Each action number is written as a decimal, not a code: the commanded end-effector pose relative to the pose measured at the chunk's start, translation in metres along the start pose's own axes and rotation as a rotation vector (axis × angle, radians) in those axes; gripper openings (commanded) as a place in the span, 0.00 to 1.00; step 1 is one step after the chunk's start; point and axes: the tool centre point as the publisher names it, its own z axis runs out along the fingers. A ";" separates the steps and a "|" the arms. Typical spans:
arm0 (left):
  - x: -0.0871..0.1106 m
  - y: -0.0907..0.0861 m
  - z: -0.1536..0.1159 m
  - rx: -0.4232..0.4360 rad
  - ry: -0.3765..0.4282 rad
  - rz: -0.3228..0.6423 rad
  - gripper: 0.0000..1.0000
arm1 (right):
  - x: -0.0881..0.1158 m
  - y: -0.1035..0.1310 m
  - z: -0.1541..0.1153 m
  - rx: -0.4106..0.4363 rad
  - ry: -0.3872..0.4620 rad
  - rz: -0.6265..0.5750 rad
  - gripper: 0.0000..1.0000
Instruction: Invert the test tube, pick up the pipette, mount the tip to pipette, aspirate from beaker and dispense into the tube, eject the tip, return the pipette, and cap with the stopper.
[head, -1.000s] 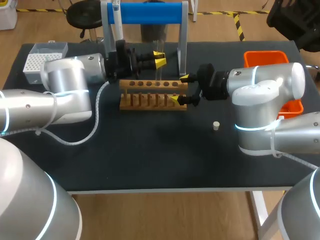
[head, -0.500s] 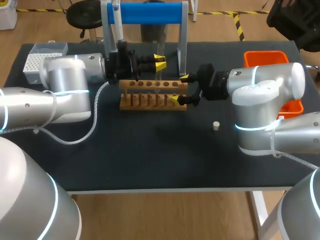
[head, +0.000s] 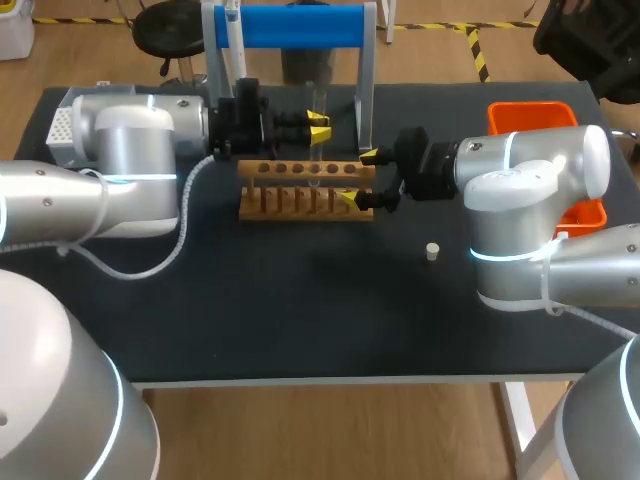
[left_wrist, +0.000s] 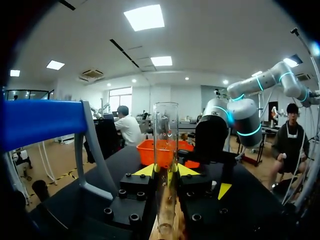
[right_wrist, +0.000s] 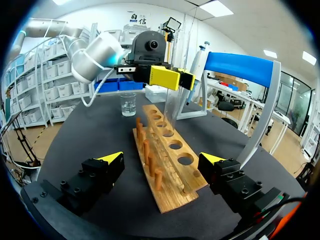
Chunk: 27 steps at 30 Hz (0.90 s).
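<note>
At the far left of the dark table (head: 300, 310) a white tip box (head: 62, 118) peeks out from behind the left arm, which comes in from that side. Just beyond the arm stands a blue-topped stand (head: 290, 25) with the pipette (head: 232, 40) hanging on its left post.

Next comes the left gripper (head: 318, 126), level with the table and pointing right. Its yellow-tipped fingers are closed on the clear glass test tube (head: 317, 98), one from each side. The left wrist view shows the tube (left_wrist: 166, 165) upright between the fingers (left_wrist: 145, 170), mouth upward, gripped around its middle. Its lower end hangs close over the wooden rack (head: 305, 190); whether it sits in a hole cannot be told.

The rack lies lengthwise in front of the stand, a row of round holes along its top. From the right wrist view a small glass beaker (right_wrist: 128, 104) stands on the table beyond the rack's far end.

At the rack's right end is the right gripper (head: 358, 178), spread wide and holding nothing. Its fingers straddle the end of the rack (right_wrist: 165, 155), one on each side, without touching it.

Further right, a small white stopper (head: 432, 251) lies alone on the table near the right arm. An orange bin (head: 530, 112) sits at the far right, partly hidden behind that arm.
</note>
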 end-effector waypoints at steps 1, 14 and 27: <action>0.004 -0.004 -0.003 -0.039 -0.010 -0.006 0.00 | 0.000 -0.001 0.000 -0.003 0.000 -0.001 1.00; 0.004 0.005 -0.004 -0.050 -0.019 -0.003 0.00 | 0.000 -0.001 0.000 -0.003 0.000 -0.001 1.00; 0.001 0.013 -0.003 -0.043 -0.022 0.011 0.00 | 0.000 -0.001 0.000 -0.003 0.000 -0.001 1.00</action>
